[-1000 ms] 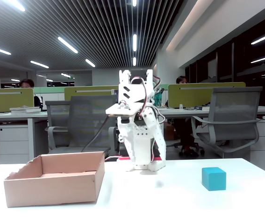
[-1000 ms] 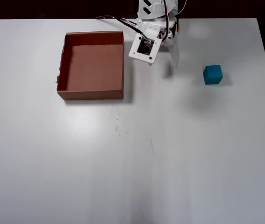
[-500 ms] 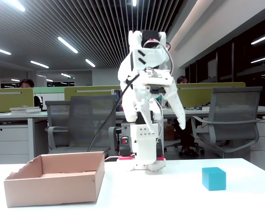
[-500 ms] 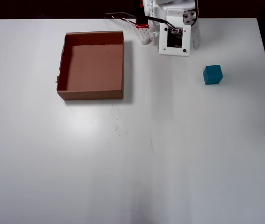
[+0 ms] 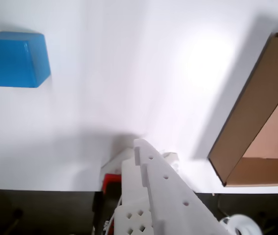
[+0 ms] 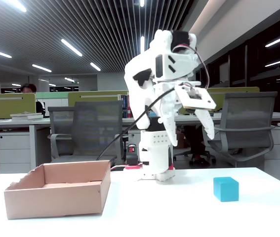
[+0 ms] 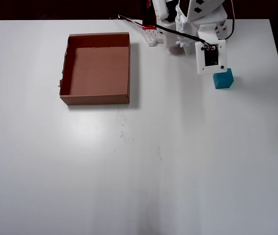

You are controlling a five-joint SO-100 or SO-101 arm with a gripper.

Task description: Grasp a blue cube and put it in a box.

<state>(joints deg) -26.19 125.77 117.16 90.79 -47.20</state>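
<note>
End effector (image 6: 206,129): state unclear | blue cube (image 6: 226,188): on table, below it, apart

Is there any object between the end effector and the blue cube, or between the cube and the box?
Nothing visible. The end effector hangs above the blue cube, with only air between them. Between the cube and the box lies only bare white table.

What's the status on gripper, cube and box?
Gripper raised above table, empty, jaw state unclear. Small turquoise-blue cube untouched on white table. Tan cardboard box empty. Nothing between them.
</note>
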